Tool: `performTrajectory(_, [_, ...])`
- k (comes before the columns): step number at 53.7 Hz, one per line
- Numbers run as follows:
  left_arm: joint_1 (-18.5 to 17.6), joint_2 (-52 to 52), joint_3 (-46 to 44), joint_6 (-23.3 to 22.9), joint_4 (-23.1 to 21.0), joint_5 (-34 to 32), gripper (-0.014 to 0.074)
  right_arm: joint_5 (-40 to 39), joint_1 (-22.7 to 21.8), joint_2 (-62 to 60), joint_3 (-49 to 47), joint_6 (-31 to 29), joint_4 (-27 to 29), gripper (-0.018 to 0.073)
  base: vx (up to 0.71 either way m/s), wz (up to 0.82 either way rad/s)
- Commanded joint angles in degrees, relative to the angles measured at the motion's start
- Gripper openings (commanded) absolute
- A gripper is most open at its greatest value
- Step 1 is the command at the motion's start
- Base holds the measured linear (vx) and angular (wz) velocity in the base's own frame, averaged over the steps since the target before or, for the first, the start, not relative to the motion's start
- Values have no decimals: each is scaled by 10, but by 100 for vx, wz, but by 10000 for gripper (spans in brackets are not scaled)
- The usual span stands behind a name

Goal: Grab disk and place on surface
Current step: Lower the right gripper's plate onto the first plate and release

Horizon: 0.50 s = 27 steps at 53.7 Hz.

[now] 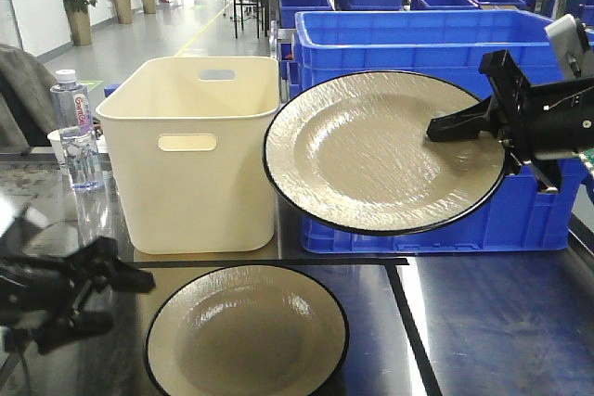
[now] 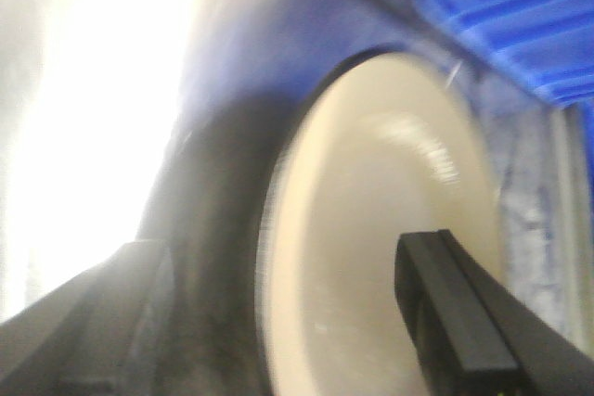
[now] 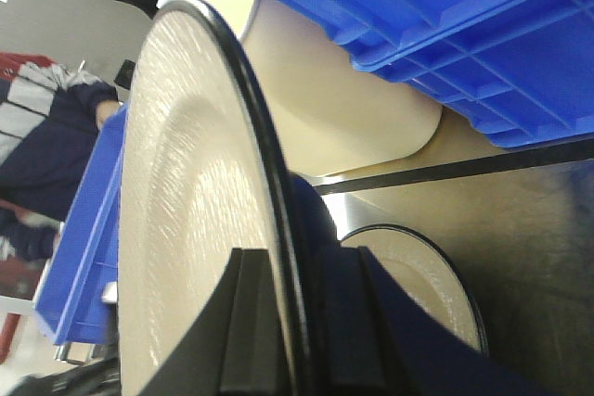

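A cream disk with a black rim point(image 1: 371, 150) hangs tilted in the air in front of the blue crate. My right gripper point(image 1: 501, 127) is shut on its right edge, and the right wrist view shows the rim point(image 3: 269, 164) pinched between the jaws point(image 3: 297, 322). A second disk of the same kind point(image 1: 246, 336) lies flat on the dark glossy surface point(image 1: 501, 322). My left gripper point(image 1: 116, 301) stands open just left of that disk. In the blurred left wrist view the disk point(image 2: 371, 229) fills only the right part of the space between the spread fingers point(image 2: 455, 322).
A cream plastic bin point(image 1: 200, 155) stands at the back, with a large blue crate point(image 1: 436, 44) to its right. A water bottle point(image 1: 74, 132) stands at the far left. Black tape lines point(image 1: 408, 322) cross the tabletop.
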Motion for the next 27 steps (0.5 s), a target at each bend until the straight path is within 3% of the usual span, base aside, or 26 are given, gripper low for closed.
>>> performTrajectory(1, [12,-68,-18,18,-29,5,566,-41,17,-33,-22,-5,39,-8,0,0])
performTrajectory(8, [14,-122,-18,33,-29,-32,543,-109,86,-24,-21,-5,-20,-8,0,0])
performTrajectory(16, [14,-167,-18,51,-23,-51,536,-177,163,10,-21,-4,-24,-8,0,0])
performTrajectory(27, [14,-190,-18,51,-3,-40,536,-177,200,81,-21,-4,-23,-8,0,0])
